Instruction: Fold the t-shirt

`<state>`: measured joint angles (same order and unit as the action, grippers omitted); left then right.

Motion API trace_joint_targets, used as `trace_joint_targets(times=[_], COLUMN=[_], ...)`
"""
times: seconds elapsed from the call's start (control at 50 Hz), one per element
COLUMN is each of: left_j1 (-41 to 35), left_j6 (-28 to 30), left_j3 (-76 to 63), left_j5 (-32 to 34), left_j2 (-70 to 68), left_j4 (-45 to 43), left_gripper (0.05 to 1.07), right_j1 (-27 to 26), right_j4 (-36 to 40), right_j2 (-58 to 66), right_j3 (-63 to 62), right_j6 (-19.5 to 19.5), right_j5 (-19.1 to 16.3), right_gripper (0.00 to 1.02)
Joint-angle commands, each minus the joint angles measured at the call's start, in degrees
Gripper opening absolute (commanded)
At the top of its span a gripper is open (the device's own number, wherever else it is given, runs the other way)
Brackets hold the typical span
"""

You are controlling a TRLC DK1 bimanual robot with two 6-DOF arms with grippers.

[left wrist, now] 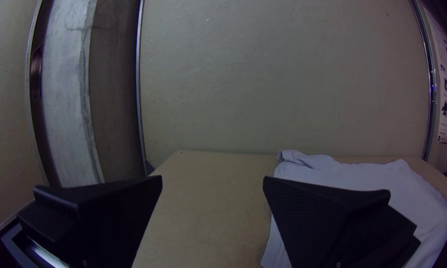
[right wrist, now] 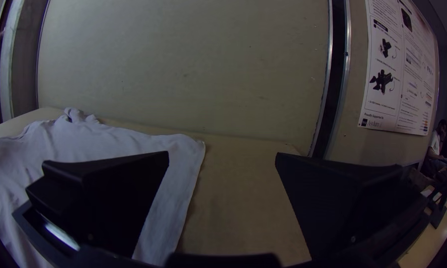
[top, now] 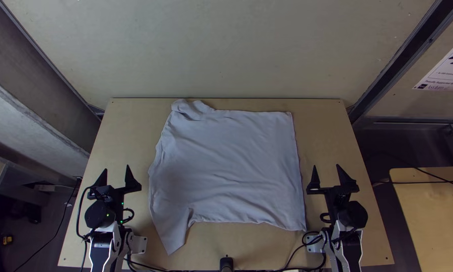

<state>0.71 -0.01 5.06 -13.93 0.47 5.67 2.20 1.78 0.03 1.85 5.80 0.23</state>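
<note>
- kinda dim overall, but the pale wall [top: 221,45] beyond the fingers [top: 130,182] is lit pretty evenly
- floor [top: 397,143] out past the right gripper [top: 327,171] goes really dark
- little white glint right beside one finger of the left gripper [top: 117,172] in its wrist view, same deal on the right one
- soft shadow along the shirt [right wrist: 181,178] edge, between the right fingers
- fisheye bends the metal strip [left wrist: 433,92] out past the left fingers, dark corners too

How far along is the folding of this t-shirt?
Done: the t-shirt lies spread on the table, its far-left corner bunched. In hand: nothing; the left gripper and right gripper stand open beside it. Left: apparently all the folding, as one sleeve juts toward the near edge.
</note>
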Motion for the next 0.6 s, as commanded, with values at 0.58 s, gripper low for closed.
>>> trace_joint_targets(times=[0.58], left_j1=[0.3], left_j6=[5.7], left_j3=[4.4], left_j5=[0.8], left_j2=[-0.3], left_j4=[-0.9], left_gripper=[1.03], right_j1=[0.2], right_j4=[-2.3], right_j2=[0.2], right_j3=[9.9], right_j6=[1.8], right_j5=[0.9], right_gripper=[0.98])
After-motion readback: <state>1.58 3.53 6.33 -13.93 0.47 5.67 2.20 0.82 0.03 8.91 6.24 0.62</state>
